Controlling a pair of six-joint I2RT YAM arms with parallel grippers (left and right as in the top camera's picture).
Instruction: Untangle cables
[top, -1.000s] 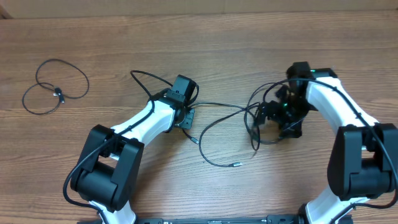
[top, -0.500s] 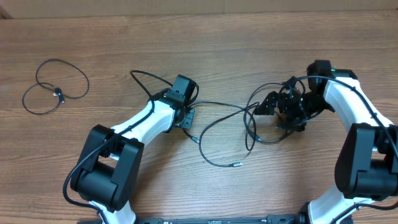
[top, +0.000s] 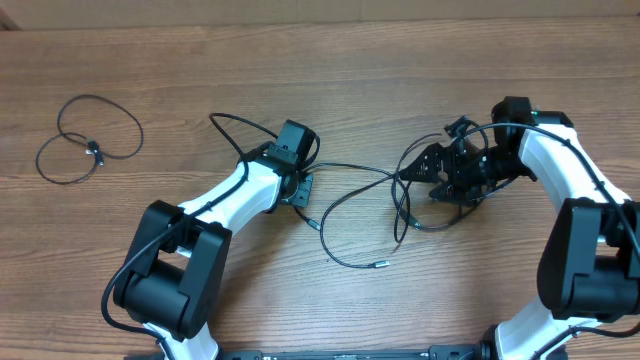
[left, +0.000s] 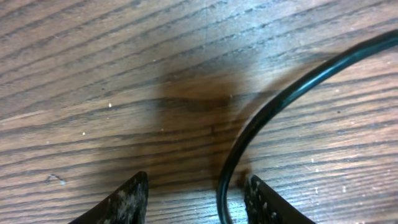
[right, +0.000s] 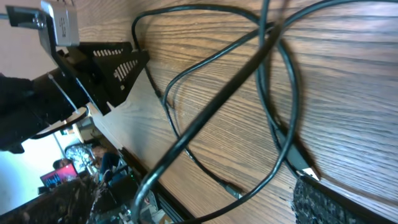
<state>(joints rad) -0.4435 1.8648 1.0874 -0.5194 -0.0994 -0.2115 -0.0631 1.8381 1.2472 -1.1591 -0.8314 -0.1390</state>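
Cables (right: 211, 106) lie tangled on the desk (top: 330, 60) between the arms. Left gripper (left: 196, 186), spread, straddles one strand, probably to anchor it; right gripper (top: 430, 178), spread wide, faces the knot to pick out a loop.

Bench (top: 400, 60) was brown wood grain running side to side, with tiny white specks up close. A pale tan strip (top: 300, 12) ran along its far edge. Past the bench edge the room (right: 25, 168) looked bright and blurry, with some colorful clutter.
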